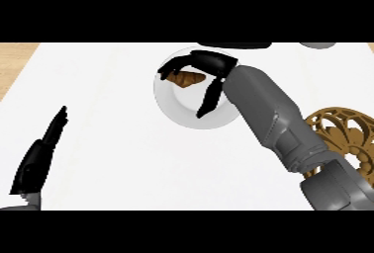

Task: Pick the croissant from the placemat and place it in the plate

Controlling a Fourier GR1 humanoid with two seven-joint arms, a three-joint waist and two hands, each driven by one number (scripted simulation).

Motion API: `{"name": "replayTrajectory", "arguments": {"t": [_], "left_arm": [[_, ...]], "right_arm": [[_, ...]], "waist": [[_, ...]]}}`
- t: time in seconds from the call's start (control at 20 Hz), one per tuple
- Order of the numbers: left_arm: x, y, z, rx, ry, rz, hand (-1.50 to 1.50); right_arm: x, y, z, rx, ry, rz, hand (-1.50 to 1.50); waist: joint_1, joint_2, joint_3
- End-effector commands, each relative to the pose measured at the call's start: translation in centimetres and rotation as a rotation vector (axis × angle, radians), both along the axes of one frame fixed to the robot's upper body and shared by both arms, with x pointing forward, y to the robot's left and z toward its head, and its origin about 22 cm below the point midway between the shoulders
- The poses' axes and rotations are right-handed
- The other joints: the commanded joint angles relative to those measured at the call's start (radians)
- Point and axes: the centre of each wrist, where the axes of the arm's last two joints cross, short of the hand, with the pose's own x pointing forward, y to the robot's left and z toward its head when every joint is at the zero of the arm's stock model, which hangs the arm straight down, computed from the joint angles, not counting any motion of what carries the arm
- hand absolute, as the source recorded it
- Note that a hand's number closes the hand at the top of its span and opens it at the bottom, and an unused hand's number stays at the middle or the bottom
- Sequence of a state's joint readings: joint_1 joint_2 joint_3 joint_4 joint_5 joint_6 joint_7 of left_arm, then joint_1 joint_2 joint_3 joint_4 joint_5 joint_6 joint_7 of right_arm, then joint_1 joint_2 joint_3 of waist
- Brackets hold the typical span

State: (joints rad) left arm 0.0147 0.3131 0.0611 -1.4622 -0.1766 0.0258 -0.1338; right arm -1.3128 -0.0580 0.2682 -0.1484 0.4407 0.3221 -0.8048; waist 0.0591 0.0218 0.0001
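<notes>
Right hand (pixel 208 63), fingers curled round the croissant (pixel 184 78), over the plate (pixel 179 109) at upper centre of the frame: carry apparently complete; release and withdrawal remain.

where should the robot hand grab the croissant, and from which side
Probably across its thick middle, coming from above. The croissant sits low over the white plate, so a sideways approach would likely meet the rim. The right robot hand curls over it from above in just this way. The croissant's ends are mostly hidden, so they can't be judged as grip spots.
</notes>
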Motion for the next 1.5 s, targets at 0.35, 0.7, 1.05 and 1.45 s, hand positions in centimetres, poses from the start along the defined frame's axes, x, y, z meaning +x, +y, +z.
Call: {"name": "replayTrajectory", "arguments": {"t": [0.35,0.7,1.05,1.45], "left_arm": [[-0.3,-0.3,0.3,0.003,-0.015,-0.027,0.00],[1.1,-1.4,0.9,-0.005,-0.048,-0.053,0.00],[1.4,-2.1,1.5,-0.017,-0.057,-0.093,0.00],[1.7,-2.8,1.5,-0.010,-0.074,-0.102,0.00]], "right_arm": [[2.2,-6.8,3.8,0.315,0.211,-0.271,-1.50],[2.4,-12.9,4.7,0.475,0.309,-0.285,-1.50],[2.3,-16.9,6.6,0.512,0.244,-0.299,-1.50],[2.0,-19.6,7.7,0.519,0.217,-0.341,-1.50]], "waist": [[0.032,0.014,0.000],[0.057,0.042,0.003],[0.089,0.057,0.007],[0.109,0.070,0.008]]}}
